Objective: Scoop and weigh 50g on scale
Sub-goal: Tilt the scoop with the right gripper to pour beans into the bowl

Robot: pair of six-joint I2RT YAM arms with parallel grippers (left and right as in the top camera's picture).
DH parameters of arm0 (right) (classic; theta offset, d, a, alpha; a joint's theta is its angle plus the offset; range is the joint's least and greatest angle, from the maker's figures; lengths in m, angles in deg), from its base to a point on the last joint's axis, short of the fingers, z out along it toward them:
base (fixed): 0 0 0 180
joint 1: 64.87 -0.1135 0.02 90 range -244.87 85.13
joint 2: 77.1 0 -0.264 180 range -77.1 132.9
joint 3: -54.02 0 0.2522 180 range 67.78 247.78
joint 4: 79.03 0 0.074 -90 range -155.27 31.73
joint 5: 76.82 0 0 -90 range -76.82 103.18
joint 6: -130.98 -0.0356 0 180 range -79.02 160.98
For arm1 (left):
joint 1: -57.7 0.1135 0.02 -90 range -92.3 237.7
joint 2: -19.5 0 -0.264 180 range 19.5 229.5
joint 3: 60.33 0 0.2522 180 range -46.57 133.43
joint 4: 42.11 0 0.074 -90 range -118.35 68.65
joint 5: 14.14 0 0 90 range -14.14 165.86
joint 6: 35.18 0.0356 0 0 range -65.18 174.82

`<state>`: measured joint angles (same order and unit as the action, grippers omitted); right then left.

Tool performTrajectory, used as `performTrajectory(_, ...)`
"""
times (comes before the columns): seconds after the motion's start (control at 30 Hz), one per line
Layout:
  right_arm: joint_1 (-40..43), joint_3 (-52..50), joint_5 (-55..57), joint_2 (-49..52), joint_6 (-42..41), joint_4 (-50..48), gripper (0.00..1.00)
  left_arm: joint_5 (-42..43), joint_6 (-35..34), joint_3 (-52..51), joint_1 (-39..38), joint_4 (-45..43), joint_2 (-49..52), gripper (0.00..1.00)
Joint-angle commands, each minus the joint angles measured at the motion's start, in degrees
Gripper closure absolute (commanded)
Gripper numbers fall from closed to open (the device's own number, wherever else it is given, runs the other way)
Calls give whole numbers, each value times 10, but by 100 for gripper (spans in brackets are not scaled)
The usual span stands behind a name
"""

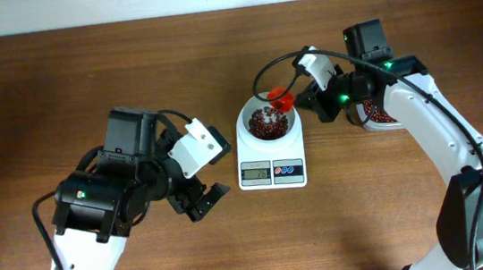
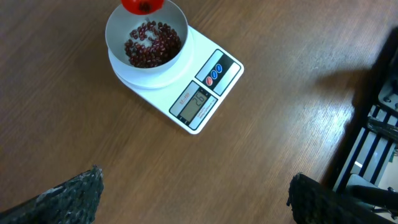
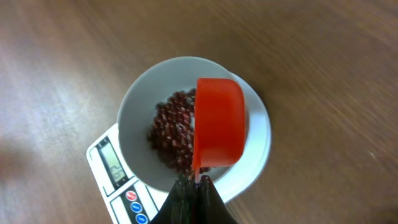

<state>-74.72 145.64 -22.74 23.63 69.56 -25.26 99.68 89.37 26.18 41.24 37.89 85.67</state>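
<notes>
- Right gripper (image 3: 191,198), closest to the wrist lens, is clamped narrow on the handle of the red scoop (image 3: 217,124). The grip is at the handle's end, which keeps the fingers clear of the bowl.
- Scoop hangs over the right half of the white bowl (image 3: 134,106), tipped so its outer shell faces the wrist camera. This is judged a pouring attitude. Whether beans lie inside it cannot be told.
- Red beans (image 3: 169,134) cover part of the bowl floor, with white showing around them.
- The scale (image 1: 272,173) stands mid-table between the two arms, bowl on its platform, display and buttons toward the robot. The digits read 26.
- Left gripper (image 1: 201,199) hangs just left of the scale, jaws spread wide, holding and touching nothing. It is judged parked clear, its camera facing the display.
- Bean tub (image 1: 381,113) sits under the right arm, near the scale, which keeps scoop travel short.
- Judgement: dosing in progress. Overshooting the target weight is the main risk.
</notes>
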Motion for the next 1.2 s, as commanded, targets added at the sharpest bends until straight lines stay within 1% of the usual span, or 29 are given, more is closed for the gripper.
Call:
performTrajectory(0.0, -9, 3, -67, -27, 28, 16, 96, 8, 9, 10, 3, -1, 0, 1)
performTrajectory(0.03, -10, 3, -19, -26, 26, 6, 96, 8, 9, 10, 3, -1, 0, 1)
performTrajectory(0.07, -11, 3, 39, -26, -1, -1, 96, 8, 9, 10, 3, -1, 0, 1)
performTrajectory(0.1, -11, 3, 41, -28, -28, 2, 96, 8, 9, 10, 3, -1, 0, 1)
performTrajectory(0.17, -11, 3, -31, -30, 2, 17, 96, 8, 9, 10, 3, -1, 0, 1)
performTrajectory(0.2, -11, 3, -14, -30, 10, 12, 96, 8, 9, 10, 3, -1, 0, 1)
performTrajectory(0.23, -11, 3, 45, -30, 1, 6, 96, 8, 9, 10, 3, -1, 0, 1)
performTrajectory(0.27, -11, 3, 60, -30, -25, 7, 96, 8, 9, 10, 3, -1, 0, 1)
performTrajectory(0.3, -11, 3, 16, -34, -23, 18, 96, 8, 9, 10, 3, -1, 0, 1)
performTrajectory(0.33, -11, 3, -39, -34, 12, 26, 96, 8, 9, 10, 3, -1, 0, 1)
performTrajectory(0.37, -11, 3, -34, -34, 25, 21, 96, 8, 9, 10, 3, -1, 0, 1)
performTrajectory(0.4, -11, 3, 17, -32, 16, 12, 96, 8, 9, 10, 3, -1, 0, 1)
performTrajectory(0.43, -11, 3, 33, -33, -14, 11, 96, 8, 9, 10, 3, -1, 0, 1)
performTrajectory(0.47, -11, 4, 3, -35, -25, 16, 96, 8, 9, 10, 3, -1, 0, 1)
performTrajectory(0.5, -11, 4, -60, -36, -4, 24, 96, 8, 9, 10, 3, -1, 0, 1)
performTrajectory(0.53, -11, 4, -84, -36, 17, 25, 96, 8, 9, 10, 3, -1, 0, 1)
performTrajectory(0.57, -11, 4, -51, -36, 23, 16, 96, 8, 9, 10, 3, -1, 0, 1)
performTrajectory(0.6, -11, 4, 2, -36, 10, 11, 96, 8, 9, 10, 3, -1, 0, 1)
performTrajectory(0.63, -11, 4, 21, -36, -18, 10, 96, 8, 9, 10, 3, -1, 0, 1)
performTrajectory(0.7, -11, 4, -43, -37, -15, 16, 96, 8, 9, 10, 3, -1, 0, 1)
performTrajectory(0.8, -11, 4, 63, -37, -43, 3, 96, 8, 9, 10, 3, -1, 0, 1)
performTrajectory(0.83, -11, 4, 38, -38, -51, 10, 96, 8, 9, 10, 3, -1, 0, 1)
performTrajectory(0.87, -11, 4, -21, -39, -20, 21, 96, 8, 9, 10, 3, -1, 0, 1)
performTrajectory(0.9, -14, 4, -40, -39, 20, 23, 96, 8, 9, 10, 3, -1, 0, 1)
performTrajectory(0.97, -20, 4, 55, -39, 5, 12, 96, 8, 9, 10, 3, -1, 0, 1)
performTrajectory(1.0, -25, 4, 61, -39, -7, 14, 96, 8, 9, 10, 3, -1, 0, 1)
performTrajectory(1.07, -37, 4, 37, -40, 20, 19, 96, 8, 9, 10, 3, -1, 0, 1)
performTrajectory(1.13, -49, 4, 129, -39, 19, 7, 96, 8, 9, 10, 3, -1, 0, 1)
performTrajectory(1.17, -53, 4, 129, -40, 10, 7, 96, 8, 9, 10, 3, -1, 0, 1)
